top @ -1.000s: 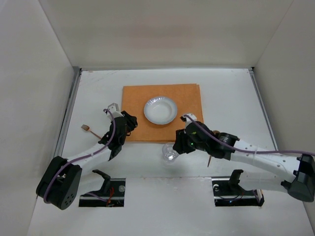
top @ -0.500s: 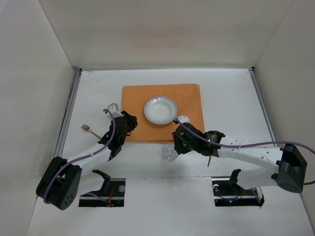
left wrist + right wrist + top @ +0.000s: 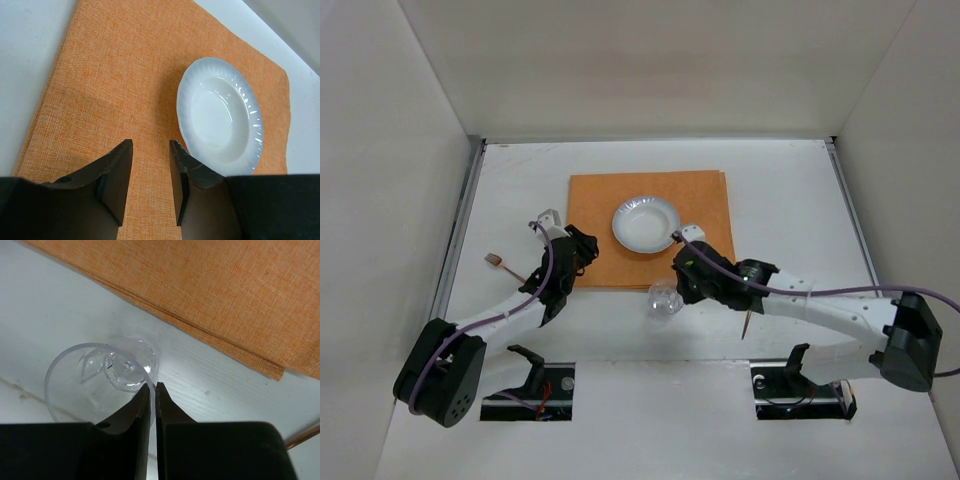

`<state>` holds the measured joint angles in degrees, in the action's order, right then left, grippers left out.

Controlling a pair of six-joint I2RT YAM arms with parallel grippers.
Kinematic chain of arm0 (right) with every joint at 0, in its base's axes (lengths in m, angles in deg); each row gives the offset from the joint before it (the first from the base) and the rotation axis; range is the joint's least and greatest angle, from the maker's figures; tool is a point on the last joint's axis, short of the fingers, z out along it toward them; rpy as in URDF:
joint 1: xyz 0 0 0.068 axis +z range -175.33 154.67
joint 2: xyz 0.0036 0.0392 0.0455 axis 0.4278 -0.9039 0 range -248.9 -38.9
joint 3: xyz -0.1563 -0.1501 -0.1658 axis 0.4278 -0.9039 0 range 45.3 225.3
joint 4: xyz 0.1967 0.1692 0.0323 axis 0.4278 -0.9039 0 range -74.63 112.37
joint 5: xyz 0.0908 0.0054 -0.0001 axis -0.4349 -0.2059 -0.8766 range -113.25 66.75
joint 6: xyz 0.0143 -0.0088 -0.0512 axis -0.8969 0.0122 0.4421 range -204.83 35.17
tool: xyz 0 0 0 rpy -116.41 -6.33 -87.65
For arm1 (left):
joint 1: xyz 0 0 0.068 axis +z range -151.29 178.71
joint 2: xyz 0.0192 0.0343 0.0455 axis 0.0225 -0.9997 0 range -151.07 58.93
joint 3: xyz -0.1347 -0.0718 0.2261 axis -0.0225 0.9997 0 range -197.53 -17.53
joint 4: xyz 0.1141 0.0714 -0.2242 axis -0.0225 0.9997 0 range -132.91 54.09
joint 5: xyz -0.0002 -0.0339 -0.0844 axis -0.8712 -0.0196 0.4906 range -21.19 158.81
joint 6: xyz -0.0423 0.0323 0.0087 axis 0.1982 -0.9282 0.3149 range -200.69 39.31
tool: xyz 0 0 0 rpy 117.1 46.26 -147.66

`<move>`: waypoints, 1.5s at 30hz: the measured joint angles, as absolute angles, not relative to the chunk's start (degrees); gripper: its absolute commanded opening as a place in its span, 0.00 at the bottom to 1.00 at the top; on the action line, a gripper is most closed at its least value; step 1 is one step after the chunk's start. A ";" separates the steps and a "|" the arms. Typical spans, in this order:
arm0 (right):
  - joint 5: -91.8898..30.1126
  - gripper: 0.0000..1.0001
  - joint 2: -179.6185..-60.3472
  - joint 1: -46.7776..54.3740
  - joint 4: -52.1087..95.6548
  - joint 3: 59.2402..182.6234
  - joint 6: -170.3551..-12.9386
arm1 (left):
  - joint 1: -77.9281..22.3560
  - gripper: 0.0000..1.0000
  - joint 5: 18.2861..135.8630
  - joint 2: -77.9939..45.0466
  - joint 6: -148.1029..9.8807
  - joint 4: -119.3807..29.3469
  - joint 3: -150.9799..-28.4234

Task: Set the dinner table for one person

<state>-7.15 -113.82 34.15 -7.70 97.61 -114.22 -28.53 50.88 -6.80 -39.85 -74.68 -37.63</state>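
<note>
Right end effector (image 3: 153, 386) pinches the clear cup (image 3: 80, 385) beside the orange mat (image 3: 115, 75); left end effector (image 3: 150, 145) is spread over the mat, near the plate (image 3: 220, 120).

Left hand (image 3: 150, 150) hovers over the orange mat's (image 3: 125, 75) left side, fingers apart. Right hand (image 3: 152, 390), just off the mat's near edge, pinches a clear cup's (image 3: 75, 385) rim.

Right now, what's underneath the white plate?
The white plate sits on the orange mat, which lies on the dinner table. The patch of mat directly beneath the plate is covered, so anything there can't be seen.
</note>
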 measured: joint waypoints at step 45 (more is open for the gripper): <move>-9.10 0.59 -136.77 -7.68 10.62 121.87 -108.51 | -28.42 0.33 50.88 -8.20 -39.70 -75.71 -37.04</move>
<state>-9.10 -136.77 -7.68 10.62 121.87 -108.51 -28.42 50.88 -8.20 -39.70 -75.71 -37.04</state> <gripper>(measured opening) 0.595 0.328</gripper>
